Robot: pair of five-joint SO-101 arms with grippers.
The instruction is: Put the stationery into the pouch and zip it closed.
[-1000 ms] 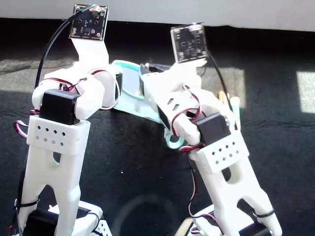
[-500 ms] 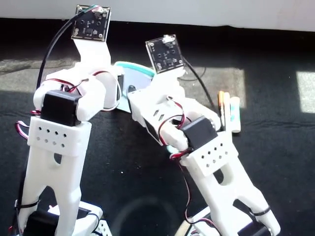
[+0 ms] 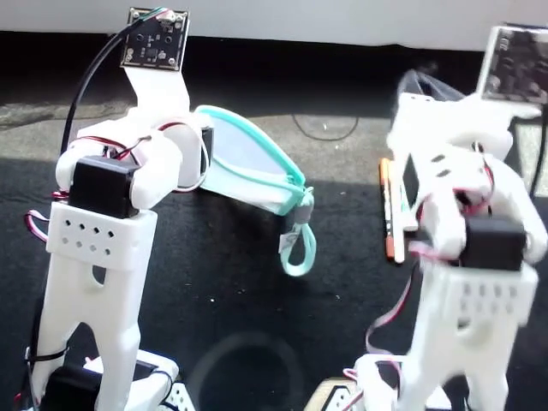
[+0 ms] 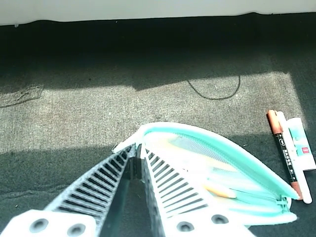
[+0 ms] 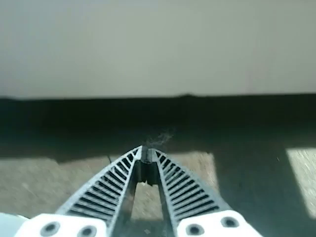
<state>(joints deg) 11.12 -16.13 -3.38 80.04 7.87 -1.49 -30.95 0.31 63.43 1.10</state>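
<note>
Both jaws clenched: left gripper grips the open pouch mid-table, right gripper empty, raised by the pens toward the table's right edge, so you open it wide, drop onto one pen's middle, close gently.

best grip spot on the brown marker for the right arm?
Probably mid-barrel on the brown marker, coming straight down with the fingers closing across its width. It lies flat on the mat, so there is no way under it. A white pen lies against its side away from the pouch, so the grip may take both.
</note>
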